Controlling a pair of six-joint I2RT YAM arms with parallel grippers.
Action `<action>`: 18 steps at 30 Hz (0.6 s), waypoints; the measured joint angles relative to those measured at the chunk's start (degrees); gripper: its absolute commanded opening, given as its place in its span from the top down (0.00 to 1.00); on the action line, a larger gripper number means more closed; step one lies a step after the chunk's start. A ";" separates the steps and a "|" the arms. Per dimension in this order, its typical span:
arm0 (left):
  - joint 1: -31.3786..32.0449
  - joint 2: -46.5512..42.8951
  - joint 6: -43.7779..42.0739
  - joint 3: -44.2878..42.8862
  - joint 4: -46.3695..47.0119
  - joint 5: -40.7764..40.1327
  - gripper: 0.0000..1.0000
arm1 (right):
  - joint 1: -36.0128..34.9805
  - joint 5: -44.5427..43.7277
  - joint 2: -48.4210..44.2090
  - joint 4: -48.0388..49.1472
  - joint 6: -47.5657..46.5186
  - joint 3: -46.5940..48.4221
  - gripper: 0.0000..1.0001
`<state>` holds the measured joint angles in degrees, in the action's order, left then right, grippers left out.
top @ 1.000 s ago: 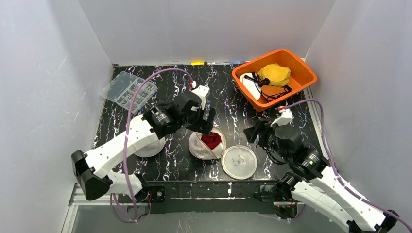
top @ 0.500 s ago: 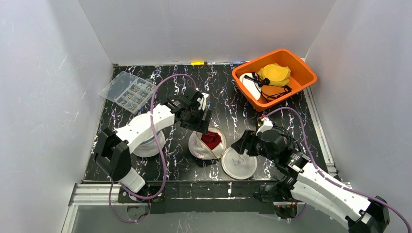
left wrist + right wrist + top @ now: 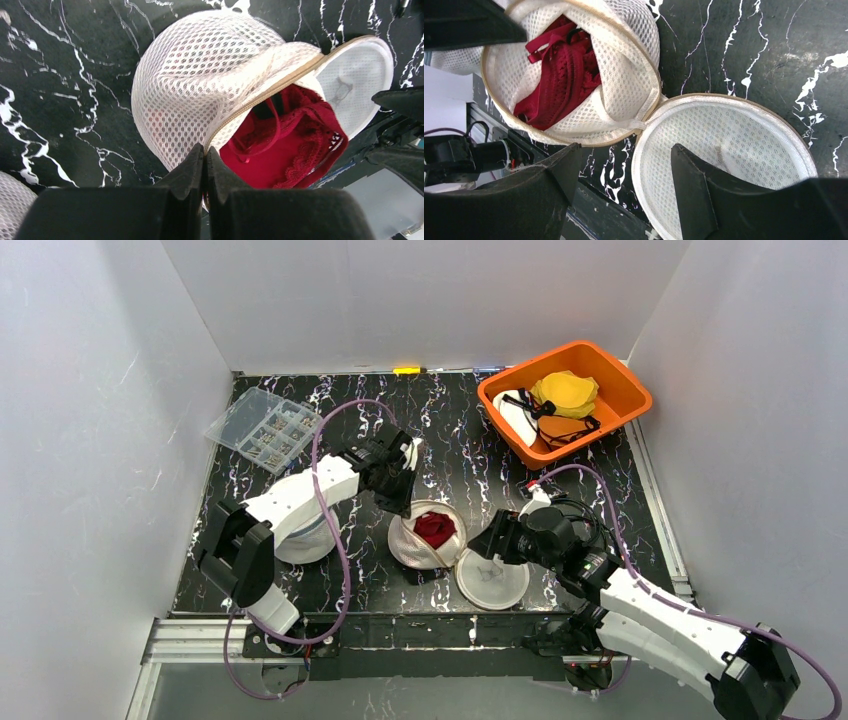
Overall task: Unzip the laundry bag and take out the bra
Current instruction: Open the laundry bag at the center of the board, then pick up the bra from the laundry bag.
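Observation:
The white mesh laundry bag (image 3: 410, 540) lies unzipped at the table's middle, its round lid (image 3: 492, 578) flopped open to the right. A red lace bra (image 3: 435, 528) sits inside. In the left wrist view my left gripper (image 3: 205, 152) is shut on the bag's (image 3: 200, 75) tan zippered rim, right beside the bra (image 3: 280, 150). My right gripper (image 3: 492, 543) hovers open over the seam joining bag and lid. The right wrist view has its fingers (image 3: 559, 170) straddling the lid's (image 3: 734, 145) near edge, with the bra (image 3: 559, 70) to the upper left.
An orange bin (image 3: 625, 372) holding other garments stands at the back right. A clear compartment box (image 3: 263, 427) lies at the back left. Another white mesh bag (image 3: 300, 538) rests under my left arm. The table's front edge runs just below the lid.
My left gripper has closed onto the bag's rim at its left side. My right gripper has come in leftward and down toward the bag and lid, narrowing slightly.

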<state>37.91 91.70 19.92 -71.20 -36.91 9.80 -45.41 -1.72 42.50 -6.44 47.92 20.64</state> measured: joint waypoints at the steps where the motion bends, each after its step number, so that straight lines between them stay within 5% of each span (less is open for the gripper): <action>1: 0.00 -0.44 0.37 0.96 0.52 -0.04 1.00 | 0.00 -0.17 0.44 0.26 0.57 -0.17 0.27; 18: 0.04 -23.67 24.11 17.94 12.24 -8.20 1.00 | -0.83 -1.31 12.61 4.39 4.22 0.44 0.32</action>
<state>37.95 68.03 44.03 -53.25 -24.67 1.61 -46.24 -3.03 55.11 -2.04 52.14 21.08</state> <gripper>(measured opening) 0.013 0.686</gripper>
